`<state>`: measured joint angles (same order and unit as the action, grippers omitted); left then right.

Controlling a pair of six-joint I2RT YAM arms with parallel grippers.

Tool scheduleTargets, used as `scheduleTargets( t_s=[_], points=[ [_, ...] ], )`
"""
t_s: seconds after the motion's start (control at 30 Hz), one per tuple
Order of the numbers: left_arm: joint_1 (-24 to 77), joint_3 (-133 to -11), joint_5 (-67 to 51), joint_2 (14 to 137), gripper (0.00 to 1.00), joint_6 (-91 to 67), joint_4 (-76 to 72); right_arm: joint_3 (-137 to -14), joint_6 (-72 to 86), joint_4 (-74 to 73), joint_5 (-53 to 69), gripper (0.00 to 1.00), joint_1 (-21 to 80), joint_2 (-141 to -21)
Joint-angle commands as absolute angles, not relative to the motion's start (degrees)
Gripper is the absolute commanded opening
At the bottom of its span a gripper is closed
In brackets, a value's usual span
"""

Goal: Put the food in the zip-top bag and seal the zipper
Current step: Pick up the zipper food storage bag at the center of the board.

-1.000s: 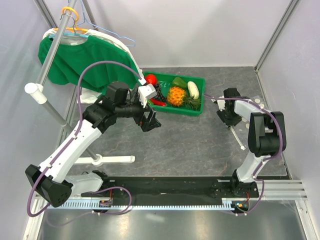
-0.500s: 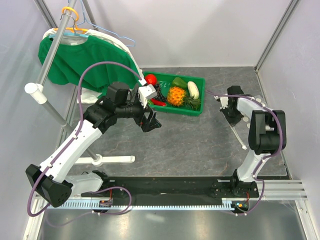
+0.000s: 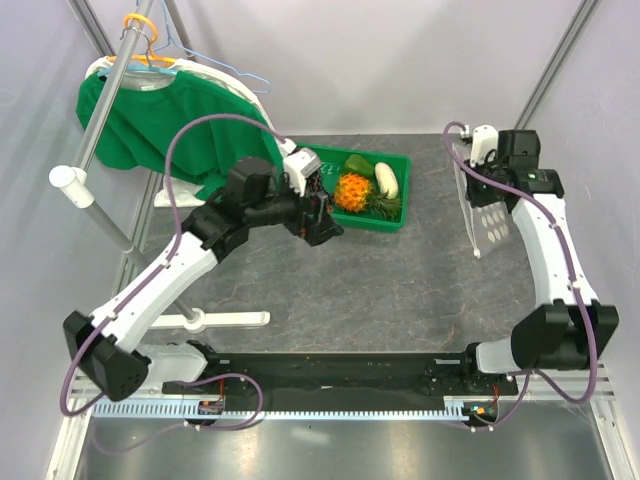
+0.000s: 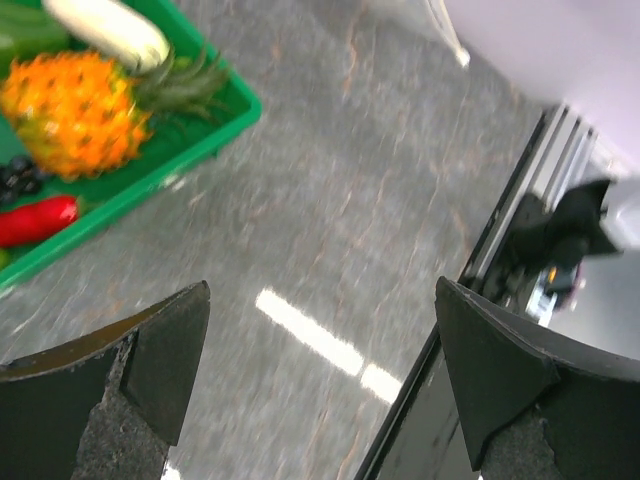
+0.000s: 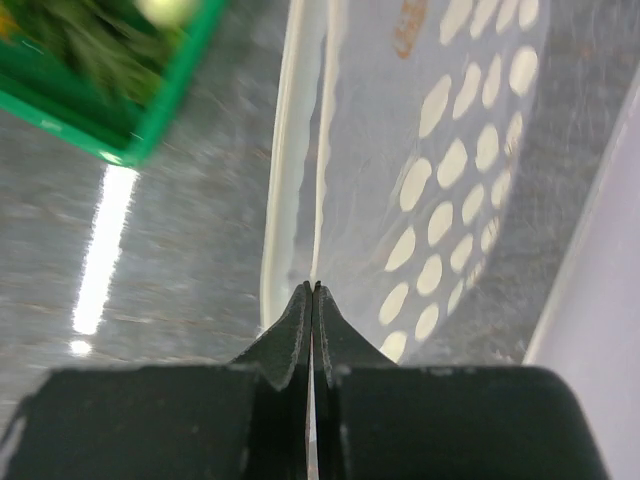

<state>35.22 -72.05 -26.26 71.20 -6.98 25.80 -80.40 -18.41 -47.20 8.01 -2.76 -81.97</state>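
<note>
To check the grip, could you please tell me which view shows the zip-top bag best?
The right wrist view: the zip-top bag is close up, its edge pinched in the shut right end effector. The top view shows it whole but small; the left wrist view, at most a pale sliver.

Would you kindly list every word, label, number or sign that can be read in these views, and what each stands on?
No text here can be read.
zip-top bag: a small orange-brown print near its edge, too blurred to read.
green tray: faint pale marks on its outer wall, too small to read.
</note>
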Motion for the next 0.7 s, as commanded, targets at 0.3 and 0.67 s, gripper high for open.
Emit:
scheduleTargets(
  t_s=[0.3,0.67],
  points=[
    [49.3,-92.9,-7.2,95.4,1.0,-25.6,18.7,-70.6,6.7,-37.8,32.4,0.0,-2.8,-72.7],
    [53.1,-95.2,-5.1,101.9,0.91,-28.1,16.0,-59.3,20.8,-26.5,39.3,0.0,-1.9,-66.2]
  ],
)
